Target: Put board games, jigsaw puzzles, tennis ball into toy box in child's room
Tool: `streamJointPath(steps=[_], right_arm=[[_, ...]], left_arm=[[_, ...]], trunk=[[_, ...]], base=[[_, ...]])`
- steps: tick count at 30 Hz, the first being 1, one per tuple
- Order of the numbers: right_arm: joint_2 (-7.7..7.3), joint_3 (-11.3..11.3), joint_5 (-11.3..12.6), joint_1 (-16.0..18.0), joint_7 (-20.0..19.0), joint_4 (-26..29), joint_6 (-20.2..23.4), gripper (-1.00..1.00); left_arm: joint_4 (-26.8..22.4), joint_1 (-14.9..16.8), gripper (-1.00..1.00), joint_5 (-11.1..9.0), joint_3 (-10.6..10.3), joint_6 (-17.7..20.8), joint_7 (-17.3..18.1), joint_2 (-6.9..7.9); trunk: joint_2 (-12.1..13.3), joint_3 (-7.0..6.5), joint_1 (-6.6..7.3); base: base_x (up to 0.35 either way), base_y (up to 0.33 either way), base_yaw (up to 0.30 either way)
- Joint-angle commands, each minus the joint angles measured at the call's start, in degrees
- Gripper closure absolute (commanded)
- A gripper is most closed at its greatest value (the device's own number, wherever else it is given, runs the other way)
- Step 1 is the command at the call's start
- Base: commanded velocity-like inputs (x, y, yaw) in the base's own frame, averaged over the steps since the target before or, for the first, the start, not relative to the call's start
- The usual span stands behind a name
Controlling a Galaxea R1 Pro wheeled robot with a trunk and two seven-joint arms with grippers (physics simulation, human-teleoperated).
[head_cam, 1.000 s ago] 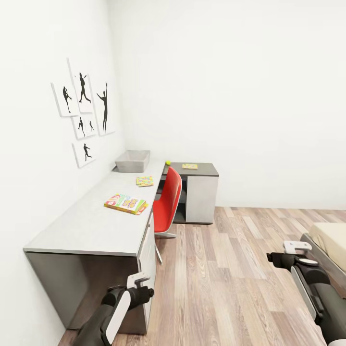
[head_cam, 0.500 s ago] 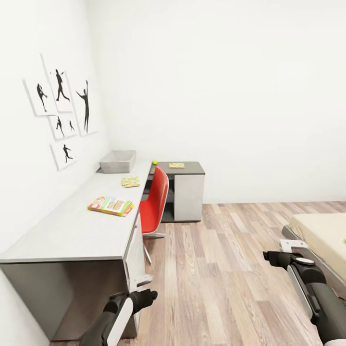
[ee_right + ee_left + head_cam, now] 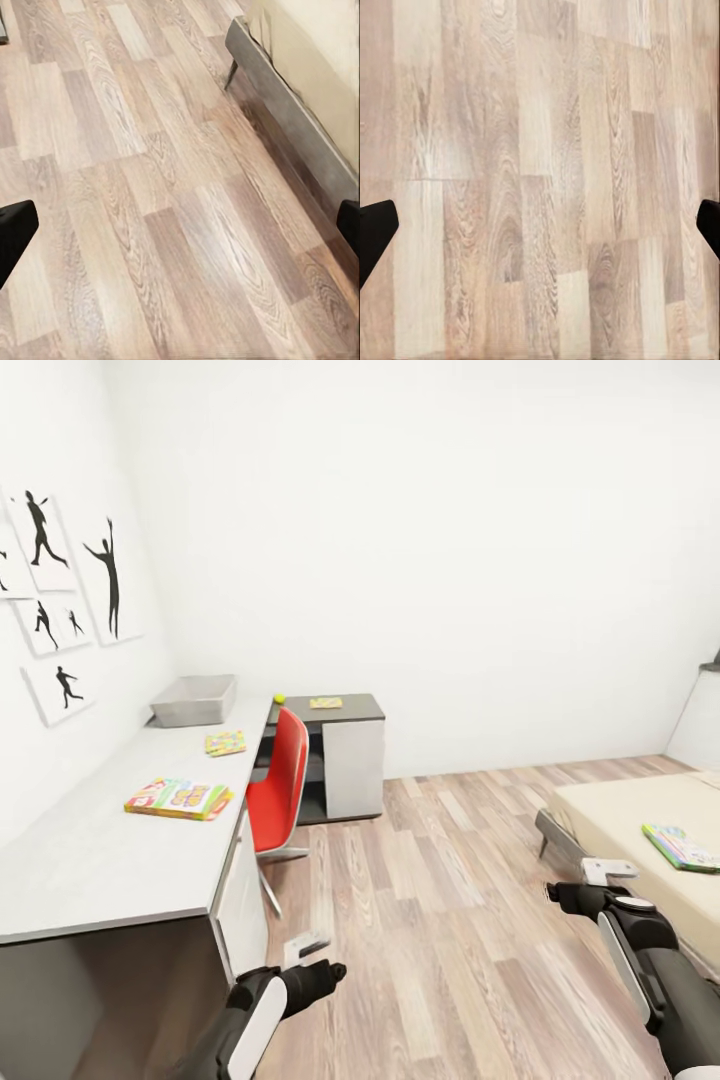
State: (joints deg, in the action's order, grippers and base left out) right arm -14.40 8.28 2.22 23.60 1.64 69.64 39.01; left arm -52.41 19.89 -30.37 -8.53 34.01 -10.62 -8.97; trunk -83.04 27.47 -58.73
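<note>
Lying on the table at left are one board game, two jigsaw puzzles, one tennis ball and the toy box. A second board game sits on the bed, just above the right gripper. Both it and the left gripper hang empty over the floor, fingers spread wide.

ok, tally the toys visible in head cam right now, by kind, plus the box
Board games: 2, one on the table, one on the bed
Jigsaw puzzles: 2, one near the toy box, one on the dark desk end
Tennis ball: 1
Toy box: 1
Total: 6
</note>
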Motion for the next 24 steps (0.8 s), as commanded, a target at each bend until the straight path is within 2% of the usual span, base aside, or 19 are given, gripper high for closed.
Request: streamJointPath(steps=[1, 3, 9, 15, 24], right_arm=[[-0.01, 0.0, 0.2, 0.0, 0.2, 0.1, 0.3, -1.0], [-0.01, 0.0, 0.2, 0.0, 0.2, 0.1, 0.3, -1.0], [-0.01, 0.0, 0.1, 0.0, 0.2, 0.1, 0.3, -1.0], [-0.01, 0.0, 0.0, 0.0, 0.2, 0.1, 0.3, -1.0], [-0.01, 0.0, -0.1, 0.0, 0.2, 0.1, 0.3, -1.0]], left_arm=[[-0.1, 0.0, -1.0, -0.6, -0.1, 0.2, -0.5, 0.02], [-0.2, 0.0, -1.0, -1.2, -1.0, 0.4, -2.3, 0.08], [-1.8, -0.1, -1.0, -1.6, -1.4, 0.7, -3.8, 0.4], [-2.5, -0.2, -1.0, -3.6, -1.6, 3.3, -4.1, 0.71], [-2.7, -0.3, -1.0, -4.2, -1.6, 4.4, -4.0, 0.92]], trunk=[[0.0, 0.09, 0.0], [0.0, 0.13, 0.0], [0.0, 0.25, 0.0], [0.0, 0.37, 0.0], [0.0, 0.55, 0.0]], base=[[0.0, 0.0, -0.281], [0.0, 0.0, -0.281], [0.0, 0.0, -0.281], [0.0, 0.0, -0.281], [0.0, 0.0, -0.281]])
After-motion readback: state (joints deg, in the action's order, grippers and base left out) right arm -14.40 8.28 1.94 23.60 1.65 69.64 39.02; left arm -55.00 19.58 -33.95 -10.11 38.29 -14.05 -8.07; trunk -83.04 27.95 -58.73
